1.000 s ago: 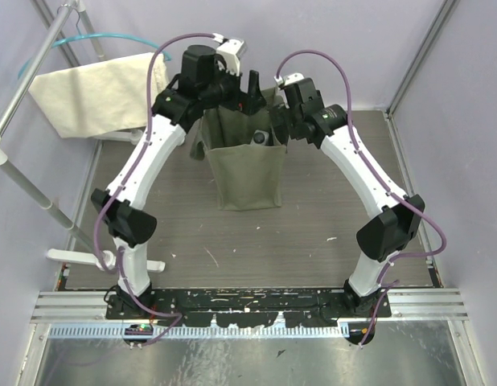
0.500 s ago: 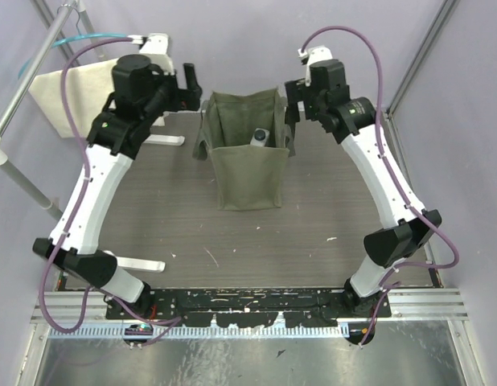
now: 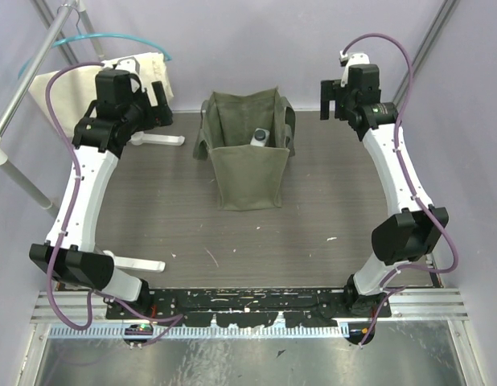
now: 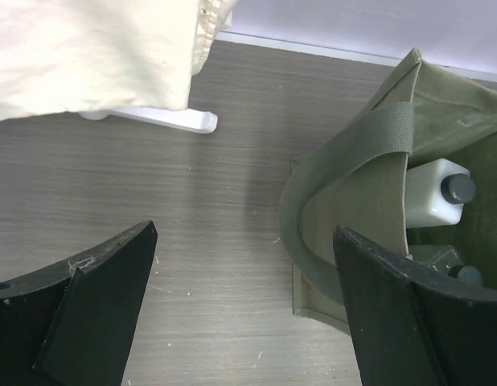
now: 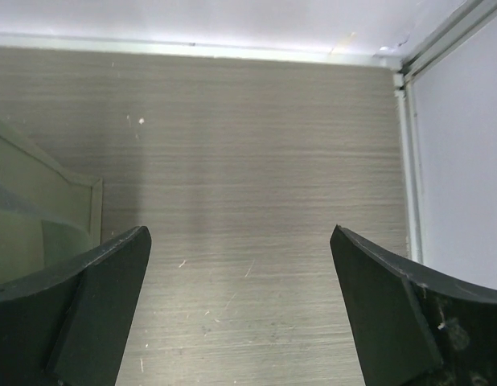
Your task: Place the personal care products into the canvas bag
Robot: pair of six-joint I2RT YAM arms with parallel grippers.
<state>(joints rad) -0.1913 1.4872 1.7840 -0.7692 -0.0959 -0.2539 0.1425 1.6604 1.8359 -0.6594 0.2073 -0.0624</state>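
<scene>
- Grey-brown wood-grain tabletop (image 3: 329,201), scuffed, with small white flecks toward the lower middle of the overhead frame.
- We note pale lavender walls (image 3: 256,40) closing the table in at the top and both sides.
- A metal rail (image 3: 248,299) runs along the bottom of the frame and carries both arm bases.
- The canvas bag (image 3: 247,173) stands upright at upper centre, olive green, mouth open toward the camera.
- Inside the bag, at the right edge of the left wrist view, we see a white bottle (image 4: 429,193) with a dark cap. A second dark cap (image 4: 467,275) sits just below it. We cannot make out any other bottles.
- The left gripper (image 4: 244,233) hangs at upper left of the overhead frame, over bare tabletop just beside the bag's strap. Its jaws are spread wide with nothing between them.
- The right gripper (image 5: 239,233) is at upper right, near the table's far corner. Its jaws are also wide and empty, and the bag's edge shows at the left of its own view.
- A cream cloth (image 3: 59,84) hangs from a teal hanger (image 3: 80,39) in the upper left corner.
- A white stand foot (image 4: 168,121) rests on the tabletop beneath the cloth.
</scene>
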